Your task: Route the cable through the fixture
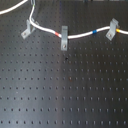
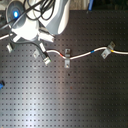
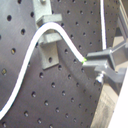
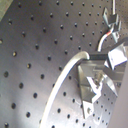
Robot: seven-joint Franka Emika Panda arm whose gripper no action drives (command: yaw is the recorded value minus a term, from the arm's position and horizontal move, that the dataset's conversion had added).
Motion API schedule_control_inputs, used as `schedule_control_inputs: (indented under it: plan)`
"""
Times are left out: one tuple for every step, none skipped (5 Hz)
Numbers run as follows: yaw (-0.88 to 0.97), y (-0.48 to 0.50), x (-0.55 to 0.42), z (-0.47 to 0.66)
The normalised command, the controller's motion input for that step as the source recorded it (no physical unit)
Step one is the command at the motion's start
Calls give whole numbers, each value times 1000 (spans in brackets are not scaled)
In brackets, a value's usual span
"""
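The cable [image 1: 80, 36] is lying across the breadboard [image 1: 65, 90], in the half nearer the edge at the second exterior view's top. It is passing over a row of three brackets. At the end of the row toward the first exterior view's left it is resting at the forked top of the fixture [image 1: 26, 30]. From there it is climbing out of frame.

The gripper [image 3: 92, 62] is looking clamped on the cable. In the first wrist view the white cord is arching over the fixture and ending between the jaws (the contact itself is blurred, so this is a judgement). The arm [image 2: 45, 20] is hanging over the board's corner at the second exterior view's top left.

Handling: the cable is looking light, thin and limp, and it is sagging between supports. It is likely to slip sideways out of a fork if pulled slack. The best hold is probably close to the fixture, on a plain white stretch, keeping light tension.

The upright bracket [image 1: 64, 39] and the paler bracket [image 1: 113, 29] are also carrying the cord.

Surface: matte black metal with a regular hole grid, flat and hard. The room beyond the board is barely showing.
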Motion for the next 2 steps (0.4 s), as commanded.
schedule_control_inputs:
  plan:
    - [0,39,11,0]
    - [177,221,173,142]
